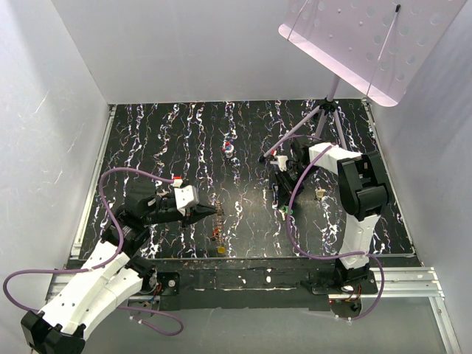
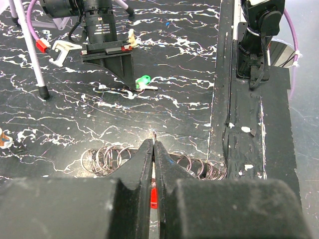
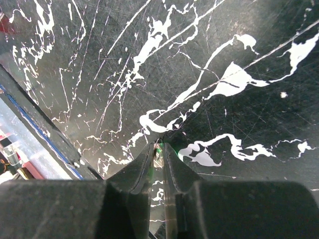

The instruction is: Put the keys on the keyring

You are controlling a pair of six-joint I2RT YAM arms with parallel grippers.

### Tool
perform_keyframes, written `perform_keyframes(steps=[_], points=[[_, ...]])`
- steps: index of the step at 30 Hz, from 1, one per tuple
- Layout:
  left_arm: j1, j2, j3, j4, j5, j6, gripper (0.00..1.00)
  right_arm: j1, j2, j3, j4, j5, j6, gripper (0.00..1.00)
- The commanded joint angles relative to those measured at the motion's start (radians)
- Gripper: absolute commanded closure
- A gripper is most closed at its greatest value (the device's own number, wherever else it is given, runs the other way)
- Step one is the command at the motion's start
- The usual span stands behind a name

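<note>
My left gripper (image 1: 212, 211) is shut on the keyring (image 2: 102, 159), a grey coiled wire ring whose loops show on both sides of the fingers (image 2: 142, 164). Through the slit between them I see the red key (image 2: 153, 196); from above it (image 1: 214, 235) lies just nearer than the ring (image 1: 219, 210), and the yellow key (image 1: 221, 251) lies nearer still. My right gripper (image 3: 159, 151) is down on the table, its narrow jaws closed around the green key (image 2: 143, 81); a metal bit and a green glint show between the fingertips. A bit of the blue key shows at the keyring, just right of the left gripper's fingertips.
A red-white-blue blob (image 1: 228, 147) lies mid-table, far side. A small beige lump (image 1: 320, 193) sits beside the right arm. A tripod (image 1: 328, 110) carrying a pink perforated board (image 1: 354, 37) stands at the back right. The table's near edge (image 2: 219, 99) runs beside the keyring.
</note>
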Motion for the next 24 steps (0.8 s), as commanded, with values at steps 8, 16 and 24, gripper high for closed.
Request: perform_keyframes(steps=[8, 16, 24], points=[[0.007, -0.005, 0.014, 0.026, 0.022, 0.005, 1.0, 0.006, 0.011, 0.033, -0.019, 0.017, 0.003, 0.94], [0.008, -0.007, 0.014, 0.028, 0.026, 0.005, 1.0, 0.006, -0.029, 0.045, -0.042, -0.015, -0.03, 0.99], [0.016, -0.01, 0.008, 0.051, 0.04, -0.013, 1.0, 0.004, -0.127, 0.038, -0.057, -0.137, -0.113, 0.99]])
